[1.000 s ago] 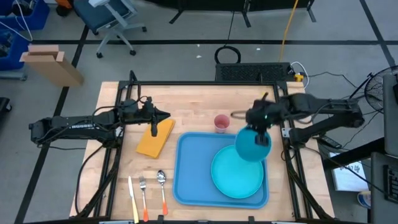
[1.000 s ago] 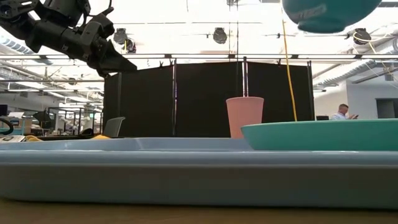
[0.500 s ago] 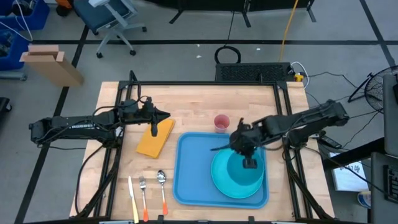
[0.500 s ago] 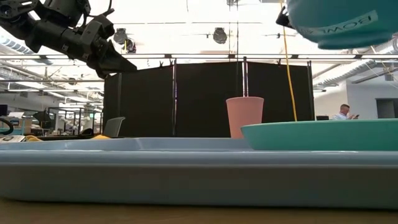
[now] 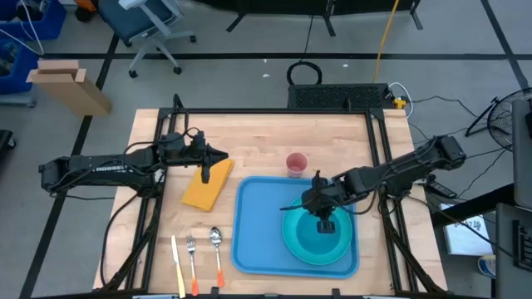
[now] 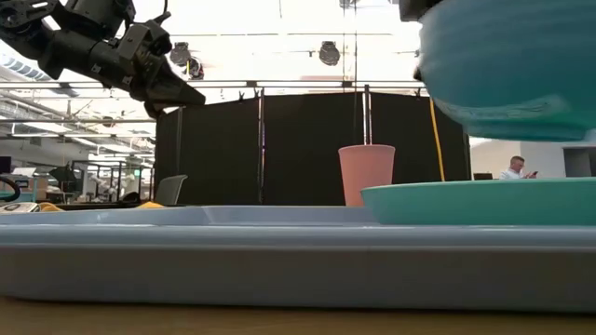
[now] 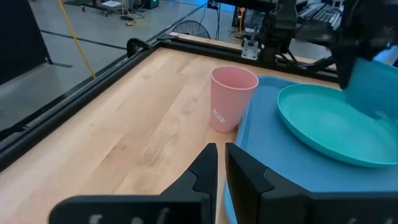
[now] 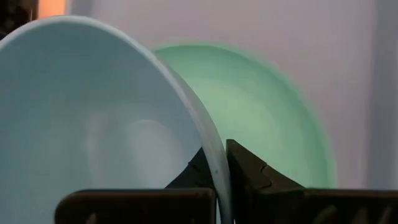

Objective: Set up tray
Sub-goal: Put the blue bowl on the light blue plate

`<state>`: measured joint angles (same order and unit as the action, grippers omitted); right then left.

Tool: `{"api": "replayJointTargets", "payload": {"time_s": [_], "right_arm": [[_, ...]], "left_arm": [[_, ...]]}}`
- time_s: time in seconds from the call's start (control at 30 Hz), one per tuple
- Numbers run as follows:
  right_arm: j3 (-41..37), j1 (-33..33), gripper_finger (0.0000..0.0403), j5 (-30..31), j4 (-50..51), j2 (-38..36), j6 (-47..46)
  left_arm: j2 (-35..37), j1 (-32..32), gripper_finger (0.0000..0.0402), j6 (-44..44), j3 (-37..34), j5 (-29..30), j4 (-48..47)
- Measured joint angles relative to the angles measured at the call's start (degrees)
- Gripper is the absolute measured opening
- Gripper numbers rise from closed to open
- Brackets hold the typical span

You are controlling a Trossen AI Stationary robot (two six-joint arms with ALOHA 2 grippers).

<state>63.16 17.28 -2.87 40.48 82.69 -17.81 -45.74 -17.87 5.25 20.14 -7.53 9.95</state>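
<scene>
**Tray status: bowl held above plate**

Tray [image 5: 253,224]: large, flat, light-blue plastic rectangle; rounded corners; low raised rim; lying on the wooden table [image 5: 258,137], right of centre and toward the near edge; seen from table height as a broad pale-blue band [image 6: 186,247] with a shallow lip. Carrying a round turquoise plate [image 5: 295,245] on its right half. Bordered at its far edge by a pink cup [image 5: 296,164], standing upright on the table just off the rim; flanked on the left by a folded yellow cloth [image 5: 206,185]; further left and nearer, a knife, fork and spoon [image 5: 196,253] laid side by side.

Right gripper [image 5: 322,218]: positioned over the plate; fingers pinched on the rim of a teal bowl [image 6: 507,65]; bowl wall clamped between both fingers [image 8: 245,171]; bowl hanging just above the plate, apart from it.

Left gripper [image 5: 218,154]: raised above the far end of the cloth; fingers pressed nearly together, empty.
</scene>
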Motion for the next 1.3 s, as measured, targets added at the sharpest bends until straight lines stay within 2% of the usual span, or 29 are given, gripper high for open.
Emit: {"api": "replayJointTargets", "payload": {"time_s": [0.27,0.77,1.13,1.3], "right_arm": [[-7.7,-0.4,0.0004,-0.5,-3.8,-0.6,-1.4],[-14.8,-5.6,0.0004,-6.6,-13.3,-0.5,-1.1],[-16.4,-7.2,0.0005,-7.8,-15.0,-0.6,-0.8],[-16.4,-7.2,0.0033,-6.2,-15.1,-0.6,-1.9]], "left_arm": [[0.0,0.0,0.0033,0.0,0.0,0.0,0.9],[0.0,0.0,0.0033,-0.4,0.0,0.0,0.7],[0.0,0.0,0.0033,-1.7,0.0,0.0,0.6],[0.0,0.0,0.0033,-1.7,0.0,0.0,0.6]]}}
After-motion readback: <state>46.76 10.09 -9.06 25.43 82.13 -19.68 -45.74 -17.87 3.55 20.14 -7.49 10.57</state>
